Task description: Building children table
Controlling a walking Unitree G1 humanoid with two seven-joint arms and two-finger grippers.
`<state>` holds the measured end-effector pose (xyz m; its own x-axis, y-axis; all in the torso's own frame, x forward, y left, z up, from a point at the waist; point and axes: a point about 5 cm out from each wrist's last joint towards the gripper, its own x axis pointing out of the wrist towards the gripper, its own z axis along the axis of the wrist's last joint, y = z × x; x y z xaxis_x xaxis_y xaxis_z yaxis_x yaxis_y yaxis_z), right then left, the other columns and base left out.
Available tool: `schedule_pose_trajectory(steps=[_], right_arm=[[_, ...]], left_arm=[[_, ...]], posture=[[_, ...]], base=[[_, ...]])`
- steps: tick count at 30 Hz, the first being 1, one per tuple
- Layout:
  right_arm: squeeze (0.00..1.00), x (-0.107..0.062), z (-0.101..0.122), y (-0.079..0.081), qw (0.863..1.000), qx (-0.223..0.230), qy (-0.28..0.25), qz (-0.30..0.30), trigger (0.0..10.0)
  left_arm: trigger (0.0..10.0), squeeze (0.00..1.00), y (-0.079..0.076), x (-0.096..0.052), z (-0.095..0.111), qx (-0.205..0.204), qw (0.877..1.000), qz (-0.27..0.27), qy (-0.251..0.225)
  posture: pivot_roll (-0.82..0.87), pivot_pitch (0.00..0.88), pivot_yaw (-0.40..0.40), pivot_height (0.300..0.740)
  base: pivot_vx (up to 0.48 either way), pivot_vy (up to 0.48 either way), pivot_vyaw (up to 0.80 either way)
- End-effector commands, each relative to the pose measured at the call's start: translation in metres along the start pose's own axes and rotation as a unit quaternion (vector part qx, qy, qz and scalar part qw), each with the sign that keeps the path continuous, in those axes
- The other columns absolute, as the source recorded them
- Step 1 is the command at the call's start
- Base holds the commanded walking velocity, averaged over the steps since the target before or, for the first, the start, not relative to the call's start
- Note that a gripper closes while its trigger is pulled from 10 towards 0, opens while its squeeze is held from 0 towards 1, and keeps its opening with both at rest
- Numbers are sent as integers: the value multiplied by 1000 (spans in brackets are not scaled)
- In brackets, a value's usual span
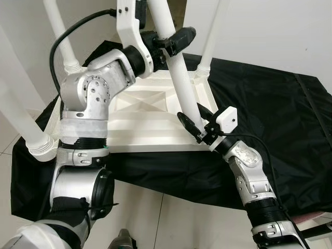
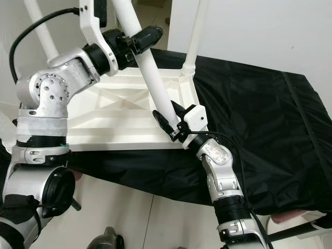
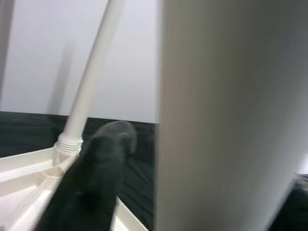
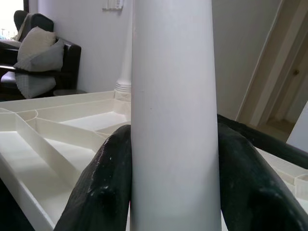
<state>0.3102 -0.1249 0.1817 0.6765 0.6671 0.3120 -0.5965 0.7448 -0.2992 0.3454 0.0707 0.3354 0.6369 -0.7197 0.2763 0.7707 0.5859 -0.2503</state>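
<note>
Two claws on one white table leg (image 1: 179, 72) — that's your whole picture right now. You've got the left claw (image 1: 168, 44) open around the upper stretch of the leg, and the right claw (image 1: 194, 123) closed around it low down, just above the near right corner socket of the upturned white tabletop (image 1: 150, 116). In the right wrist view the black fingers (image 4: 103, 187) sit snug against both sides of the shaft. The leg's long axis leans: foot end tipped up and toward your left, base end dropping into that corner. So the right claw is the one nearer the joint; whatever seating or twisting comes next likely turns on that lean coming upright over the socket. Whether the base is already in the socket, you can't tell; the claw hides it.

Three other legs (image 1: 210, 39) already stand in their corners. The tabletop lies underside up on a black cloth (image 1: 275, 114), ribbed compartments holding nothing.
</note>
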Motion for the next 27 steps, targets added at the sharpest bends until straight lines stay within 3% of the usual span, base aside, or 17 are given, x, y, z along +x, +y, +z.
schedule_pose_trajectory(steps=[1,16,17,25,26,27], right_arm=[[0,1,3,-3,1000,-11,-8,-5,10000],[0,7,3,-7,1000,-28,-4,-13,10000],[1000,8,2,-9,999,-31,5,-23,10000],[1000,11,0,-16,998,-35,19,-49,10000],[1000,12,0,-19,997,-47,30,-59,10000],[1000,14,0,-22,995,-58,41,-69,10000]], left_arm=[[0,0,-3,1,1,-5,1000,-7,-2],[0,0,-12,3,0,-17,999,-32,-4],[0,0,-14,3,0,-12,999,-35,-6],[0,0,-23,3,2,-3,999,-39,-17],[1569,0,-25,4,3,6,999,-36,-19],[10000,0,-28,6,4,16,999,-33,-21]], posture=[[120,0,-8,740],[123,0,-23,740],[125,0,-26,740],[128,0,-32,740],[129,0,-35,740],[128,0,-35,740]], base=[[0,0,0],[0,0,0],[0,0,0],[0,0,0],[0,0,0],[0,0,0]])
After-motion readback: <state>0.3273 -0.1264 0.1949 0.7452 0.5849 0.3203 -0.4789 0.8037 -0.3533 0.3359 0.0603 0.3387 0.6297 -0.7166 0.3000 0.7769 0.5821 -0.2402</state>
